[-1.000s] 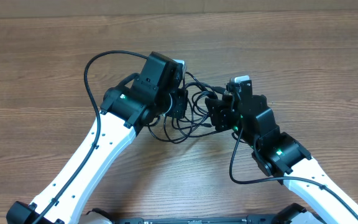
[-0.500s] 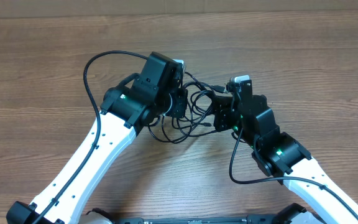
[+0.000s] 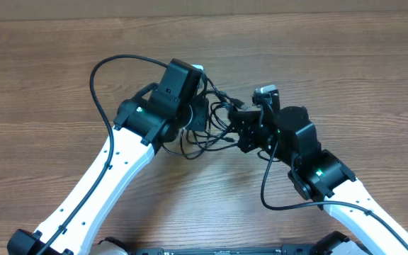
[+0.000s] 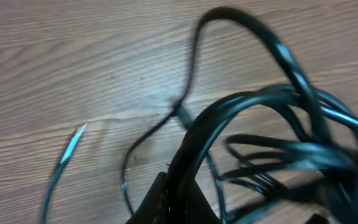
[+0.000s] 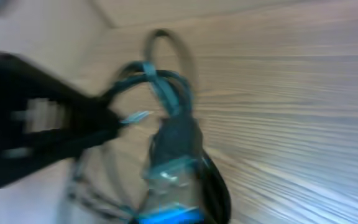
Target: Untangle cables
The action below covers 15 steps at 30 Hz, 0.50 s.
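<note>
A tangle of thin black cables (image 3: 217, 127) is held up above the wooden table between my two arms. My left gripper (image 3: 201, 117) reaches into its left side. In the left wrist view the gripper (image 4: 183, 200) is shut on a bundle of cable strands, and more loops (image 4: 272, 102) fan out to the right. My right gripper (image 3: 241, 129) meets the tangle from the right. The right wrist view is blurred: a cable plug (image 5: 176, 140) sticks up from the shut gripper (image 5: 174, 210), with a loop (image 5: 166, 46) beyond it.
The thicker black wire of the left arm (image 3: 99, 78) arcs out over the table. The right arm's wire (image 3: 268, 184) hangs in a loop near the front. The left gripper body (image 5: 36, 134) fills the left of the right wrist view. Bare wooden tabletop (image 3: 346, 78) surrounds the arms.
My right gripper has shut on the cable and shifted slightly left and away. The tangle has bunched tighter between the grippers. The left gripper stays shut.
</note>
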Each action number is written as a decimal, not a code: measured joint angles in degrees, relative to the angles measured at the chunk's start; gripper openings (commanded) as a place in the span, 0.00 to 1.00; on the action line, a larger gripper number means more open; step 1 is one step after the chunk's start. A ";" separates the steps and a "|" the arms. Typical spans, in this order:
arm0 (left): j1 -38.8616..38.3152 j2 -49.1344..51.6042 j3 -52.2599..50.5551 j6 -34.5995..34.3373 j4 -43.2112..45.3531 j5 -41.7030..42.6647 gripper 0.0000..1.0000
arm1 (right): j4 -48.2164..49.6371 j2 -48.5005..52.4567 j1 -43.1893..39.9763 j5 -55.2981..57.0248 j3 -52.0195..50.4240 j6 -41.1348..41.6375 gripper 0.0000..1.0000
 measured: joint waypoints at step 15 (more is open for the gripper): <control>-0.04 2.36 0.00 0.00 -0.15 -1.62 0.04 | 19.39 -0.02 -0.13 -21.64 0.00 8.74 0.04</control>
